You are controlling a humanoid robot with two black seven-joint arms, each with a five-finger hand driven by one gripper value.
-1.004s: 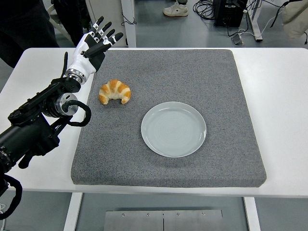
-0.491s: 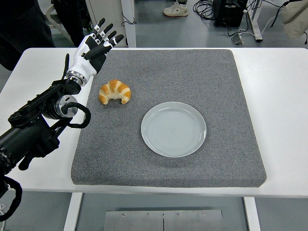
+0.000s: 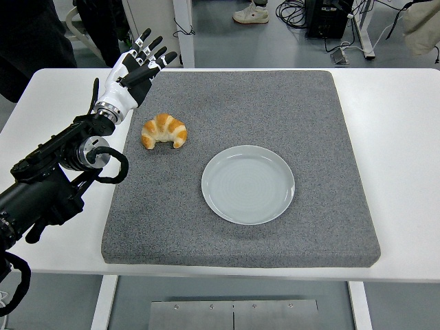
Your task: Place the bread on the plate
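Note:
A golden croissant (image 3: 164,130) lies on the grey mat (image 3: 240,103), toward its left side. A pale round plate (image 3: 248,183) with nothing on it sits near the mat's middle, to the right of and nearer than the croissant. My left hand (image 3: 137,67) is raised over the mat's far left corner, beyond the croissant and apart from it. Its fingers (image 3: 155,49) are spread and hold nothing. The right arm is out of view.
The mat covers most of the white table (image 3: 399,137). A person in dark clothes (image 3: 34,34) stands at the far left behind the table. Cables and table legs show on the floor beyond.
My left hand has shifted slightly to the right and a little lower above the mat's corner. The croissant and plate have not moved.

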